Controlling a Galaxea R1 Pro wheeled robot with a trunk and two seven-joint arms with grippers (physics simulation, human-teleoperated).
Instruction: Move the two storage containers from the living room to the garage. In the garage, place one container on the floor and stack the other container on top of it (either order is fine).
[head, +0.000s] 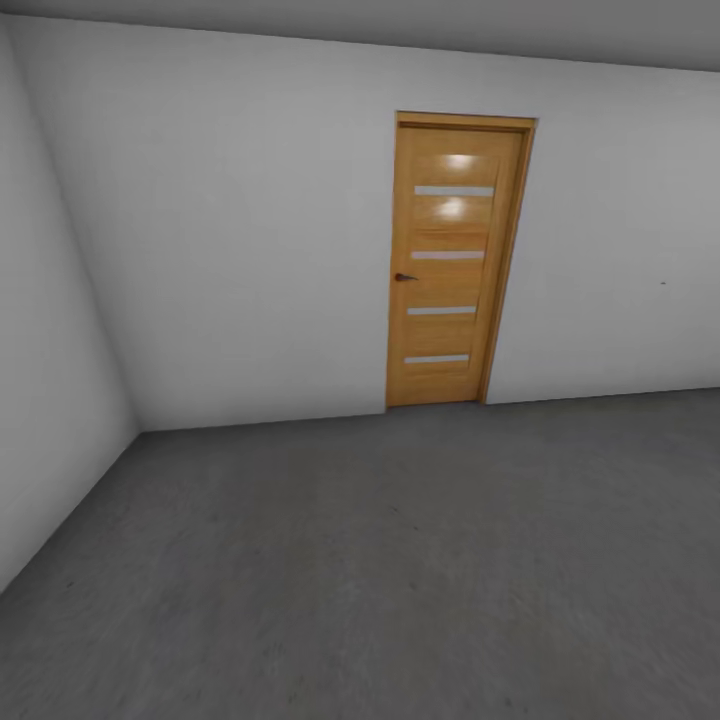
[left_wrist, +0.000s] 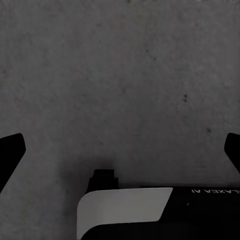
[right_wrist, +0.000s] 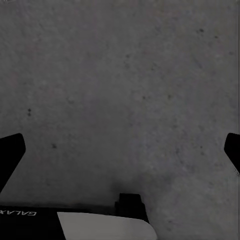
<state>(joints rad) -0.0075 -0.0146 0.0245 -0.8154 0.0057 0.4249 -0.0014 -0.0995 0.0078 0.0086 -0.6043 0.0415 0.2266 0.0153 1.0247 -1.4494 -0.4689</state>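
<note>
Facing a corner of the garage (head: 250, 230), the robot's head camera took in white walls (head: 230, 250), a grey ceiling strip (head: 400, 25) and a wooden door (head: 452, 262) set in the far wall. The door, closed in its frame, carried four narrow horizontal glass slats and a dark handle (head: 404, 277) on its left edge; two soft spots of reflected light sat on its upper panels. The floor (head: 400, 560), a rough, mottled grey concrete, ran from the foot of the door toward the camera and met a second white wall at the left.

The left gripper (left_wrist: 120, 150) hung over the same concrete, its two dark fingertips (left_wrist: 11, 150) showing at opposite edges of the left wrist view with bare floor between them: the jaws stood spread wide and held nothing. A black and white part of the robot's body, with lettering, lay below it.

The right gripper (right_wrist: 120, 150) was in the same pose over the speckled floor, its fingertips (right_wrist: 11, 150) far apart at the edges of the right wrist view, jaws spread and empty, with a similar black and white body part beneath.

Where the two storage containers stood could not be told from these views.
</note>
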